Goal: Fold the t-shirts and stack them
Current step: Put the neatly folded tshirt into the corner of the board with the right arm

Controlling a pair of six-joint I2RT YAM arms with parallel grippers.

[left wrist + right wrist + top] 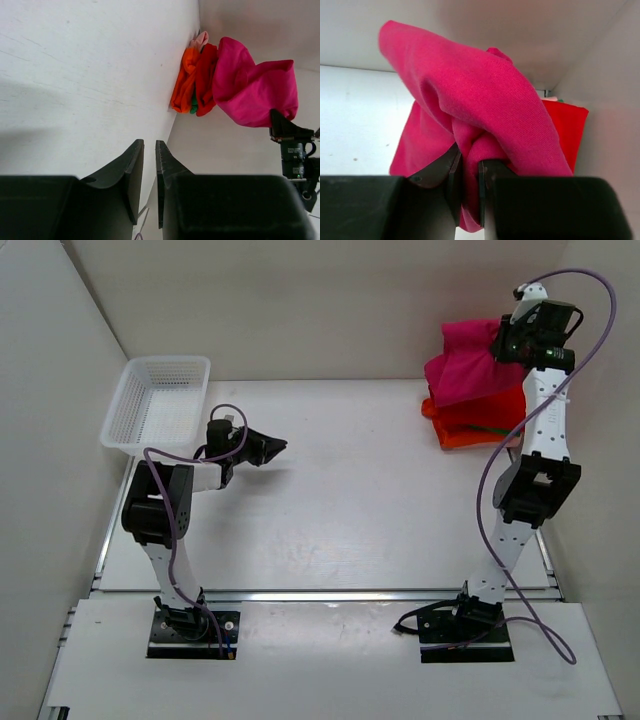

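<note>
Magenta tee (468, 365) is bunched up, pinched in the right gripper (507, 340). It's raised over the shirt pile, and its loose end hangs back onto the pile's top. The right wrist view shows both jaws clamped on a thick fold of that tee (485, 110), cloth bulging above and spilling below the fingers (454, 175). So the right gripper (469, 165) is closed on fabric, not empty.

The pile itself sits at the table's far right corner, tight against the walls. Red tee (492, 412) is the pile's top layer, directly under the magenta one and touching it. Orange tee (468, 438) is the bottom layer, sticking out at the pile's near edge. The left wrist view shows the same order edge-on: orange (184, 82) against the table, red (206, 80) on it, magenta (252, 90) ballooning off that. A small bit of green tee (193, 106) pokes out between orange and red. How neatly any of these are folded I cannot tell.

Left gripper (281, 446) is well apart from the pile, across the table (350, 510), pointing toward it. Its jaws are nearly together, only a thin slit between the fingers (131, 170), nothing in it.

White mesh basket (168, 360) is farther still from the pile, at the opposite far corner, just behind the left arm.
</note>
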